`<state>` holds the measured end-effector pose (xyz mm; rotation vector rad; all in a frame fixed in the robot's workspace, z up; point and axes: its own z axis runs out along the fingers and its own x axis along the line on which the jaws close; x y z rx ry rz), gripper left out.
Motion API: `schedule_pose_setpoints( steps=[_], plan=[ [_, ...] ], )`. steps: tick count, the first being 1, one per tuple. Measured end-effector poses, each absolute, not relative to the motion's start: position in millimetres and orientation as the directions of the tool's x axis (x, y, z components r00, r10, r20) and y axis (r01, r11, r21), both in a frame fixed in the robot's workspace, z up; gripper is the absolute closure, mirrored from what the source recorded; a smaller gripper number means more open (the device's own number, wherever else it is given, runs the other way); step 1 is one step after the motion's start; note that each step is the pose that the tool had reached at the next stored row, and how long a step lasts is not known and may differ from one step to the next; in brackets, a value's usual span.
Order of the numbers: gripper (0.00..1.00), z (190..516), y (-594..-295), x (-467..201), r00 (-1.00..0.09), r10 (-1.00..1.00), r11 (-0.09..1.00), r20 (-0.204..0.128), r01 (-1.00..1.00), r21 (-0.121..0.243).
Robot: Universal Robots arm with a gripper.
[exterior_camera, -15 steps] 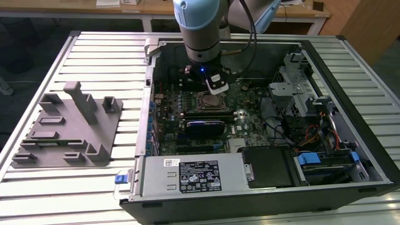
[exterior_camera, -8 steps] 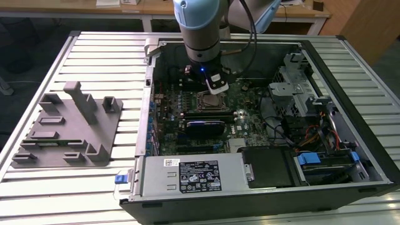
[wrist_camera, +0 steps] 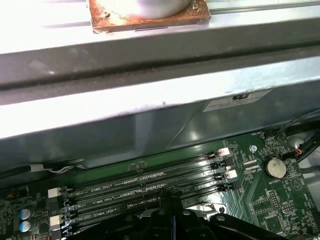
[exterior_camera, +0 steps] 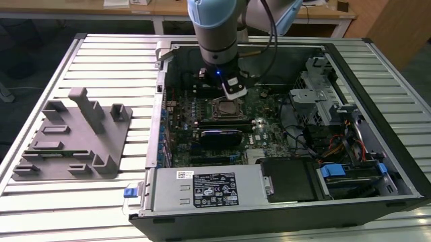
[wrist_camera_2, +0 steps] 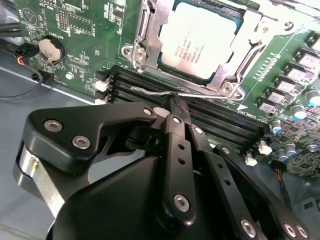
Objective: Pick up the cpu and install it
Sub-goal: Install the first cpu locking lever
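Note:
The cpu (wrist_camera_2: 197, 37) is a silvery square chip lying flat in the motherboard socket, with the metal load frame (wrist_camera_2: 150, 35) closed around its edges. In the exterior view the cpu (exterior_camera: 224, 107) sits mid-board inside the open computer case. My gripper (wrist_camera_2: 173, 104) is shut, its black fingers pressed together. Their tips meet the thin wire socket lever (wrist_camera_2: 147, 92), which lies along the socket's edge beside the memory slots (wrist_camera_2: 220, 120). The gripper (exterior_camera: 233, 94) hangs just beyond the socket in the exterior view.
The grey fixture (exterior_camera: 70, 136) stands on the slatted table at the exterior view's left. The case walls (wrist_camera: 150, 105), drive cage (exterior_camera: 316, 96), cables (exterior_camera: 336, 146) and power supply (exterior_camera: 209, 189) ring the board. A coin battery (wrist_camera_2: 50, 49) sits near the slots.

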<state>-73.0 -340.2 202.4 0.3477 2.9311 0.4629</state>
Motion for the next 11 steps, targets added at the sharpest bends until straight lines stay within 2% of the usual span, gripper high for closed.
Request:
schedule_pose_setpoints(
  steps=[11],
  plan=[
    [0.89, 207.2, -341.1, -73.1, -0.961, 0.252, 0.924, -0.114, 0.204, 0.323]
  ],
)
